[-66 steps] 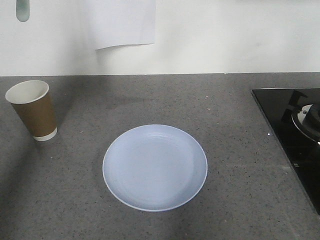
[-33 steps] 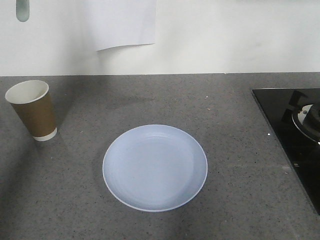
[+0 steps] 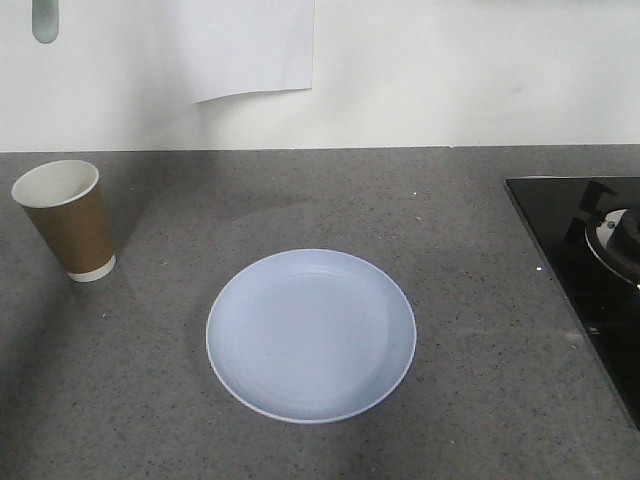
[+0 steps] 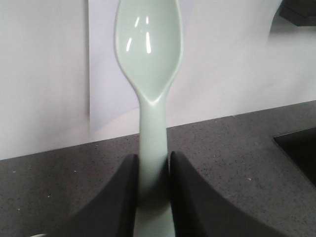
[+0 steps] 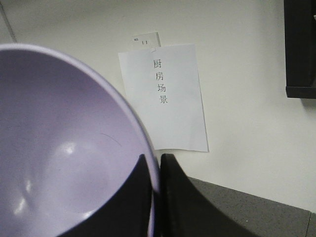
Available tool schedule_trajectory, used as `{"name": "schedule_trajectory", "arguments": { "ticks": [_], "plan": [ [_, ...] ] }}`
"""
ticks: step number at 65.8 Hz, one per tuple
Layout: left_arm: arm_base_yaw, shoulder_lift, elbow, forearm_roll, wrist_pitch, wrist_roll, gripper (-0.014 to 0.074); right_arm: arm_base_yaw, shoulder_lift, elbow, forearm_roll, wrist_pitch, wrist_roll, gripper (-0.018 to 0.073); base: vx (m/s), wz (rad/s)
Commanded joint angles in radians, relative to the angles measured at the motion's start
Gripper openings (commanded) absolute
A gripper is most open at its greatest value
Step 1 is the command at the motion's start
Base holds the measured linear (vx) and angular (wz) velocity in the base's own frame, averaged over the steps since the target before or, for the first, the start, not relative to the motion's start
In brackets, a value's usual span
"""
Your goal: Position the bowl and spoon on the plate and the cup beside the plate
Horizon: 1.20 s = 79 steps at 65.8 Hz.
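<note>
Plate (image 3: 311, 335) and cup (image 3: 66, 219) unmoved on the worktop (image 3: 470, 300) — left hand (image 4: 153, 170) clamps the spoon (image 4: 149, 64), right hand (image 5: 157, 170) pinches the bowl (image 5: 64, 148) rim.

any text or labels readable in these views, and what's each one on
"厨房场景", printed top to bottom on the white paper sheet taped to the wall.
Small white tag above that sheet: tiny marks, too small to read.
Bowl, spoon, cup, plate: no text visible.
</note>
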Motion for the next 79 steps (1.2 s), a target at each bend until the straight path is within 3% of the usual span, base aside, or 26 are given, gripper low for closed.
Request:
{"name": "schedule_trajectory", "arguments": {
  "ticks": [1, 79],
  "plan": [
    [-0.005, -0.031, -0.027, -0.027, -0.058, 0.0, -0.0006, -0.004, -0.023, -0.026, 0.076, -0.017, -0.01, -0.0005, 0.0, 0.01],
    [-0.005, -0.031, -0.027, -0.027, -0.058, 0.0, -0.0006, -0.004, -0.023, -0.026, 0.076, -0.017, -0.01, -0.0005, 0.0, 0.0]
  ]
}}
